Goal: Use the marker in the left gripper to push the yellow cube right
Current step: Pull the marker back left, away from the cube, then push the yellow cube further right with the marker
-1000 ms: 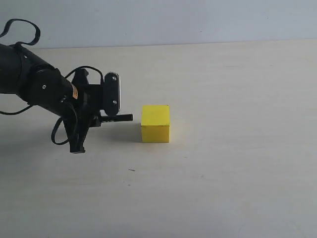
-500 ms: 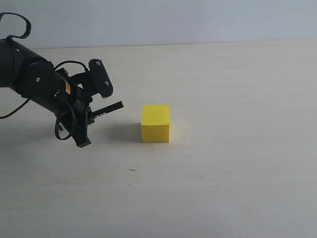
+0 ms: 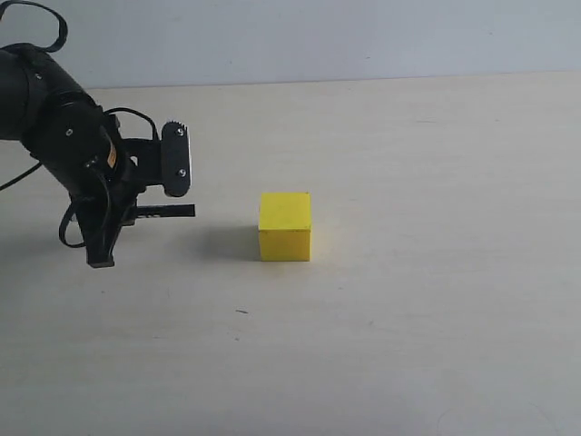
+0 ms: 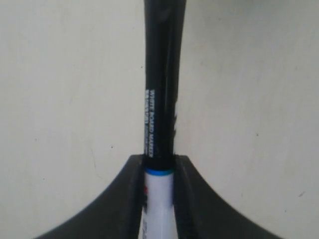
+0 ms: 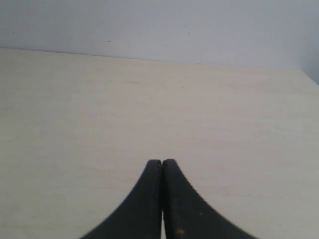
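Observation:
The yellow cube rests on the pale table, a little left of centre in the exterior view. To its left, my left gripper is shut on the marker, which lies level with its black cap pointing at the cube. A gap of about one cube width separates the cap's tip from the cube. In the left wrist view the fingers clamp the marker where the white barrel meets the cap; the cube is not in that view. My right gripper is shut with nothing in it, over bare table.
The light wooden table stretches to the right of the cube and in front of it. A pale wall runs along the far edge. Black cables loop above the left arm.
My left gripper has drawn back to the left with the marker, widening the gap to the cube, and the marker tilted up then levelled again. The cube has not moved.

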You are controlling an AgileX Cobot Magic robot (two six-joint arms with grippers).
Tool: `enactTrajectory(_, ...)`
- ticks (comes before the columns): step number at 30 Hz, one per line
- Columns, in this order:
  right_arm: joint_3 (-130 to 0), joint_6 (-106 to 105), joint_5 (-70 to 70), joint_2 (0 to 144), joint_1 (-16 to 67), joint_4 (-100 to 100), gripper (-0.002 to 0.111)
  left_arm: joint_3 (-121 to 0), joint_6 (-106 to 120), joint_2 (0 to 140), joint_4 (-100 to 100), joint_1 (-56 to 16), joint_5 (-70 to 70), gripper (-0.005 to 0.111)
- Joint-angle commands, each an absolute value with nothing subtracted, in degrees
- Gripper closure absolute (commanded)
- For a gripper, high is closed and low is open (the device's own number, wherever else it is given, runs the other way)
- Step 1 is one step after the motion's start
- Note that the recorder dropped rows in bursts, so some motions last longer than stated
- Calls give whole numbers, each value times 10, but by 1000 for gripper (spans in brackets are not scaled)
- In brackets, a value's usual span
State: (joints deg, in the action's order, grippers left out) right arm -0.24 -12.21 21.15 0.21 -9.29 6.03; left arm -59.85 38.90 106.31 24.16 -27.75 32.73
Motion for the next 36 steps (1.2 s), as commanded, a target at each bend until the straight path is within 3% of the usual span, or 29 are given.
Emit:
enactTrajectory(1, 0, -124, 204, 0, -93, 60, 108, -601, 392, 1061, 247, -253, 332, 107)
enactTrajectory(9, 0, -124, 204, 0, -93, 60, 108, -585, 417, 1061, 247, -211, 330, 107)
enactTrajectory(25, 0, -124, 204, 0, -93, 60, 108, -580, 420, 1078, 237, -216, 320, 107)
enactTrajectory(32, 0, -123, 204, 0, -93, 60, 108, -588, 411, 1089, 219, -284, 282, 107)
enactTrajectory(36, 0, -123, 204, 0, -93, 60, 108, -642, 411, 1125, 205, -383, 293, 107)
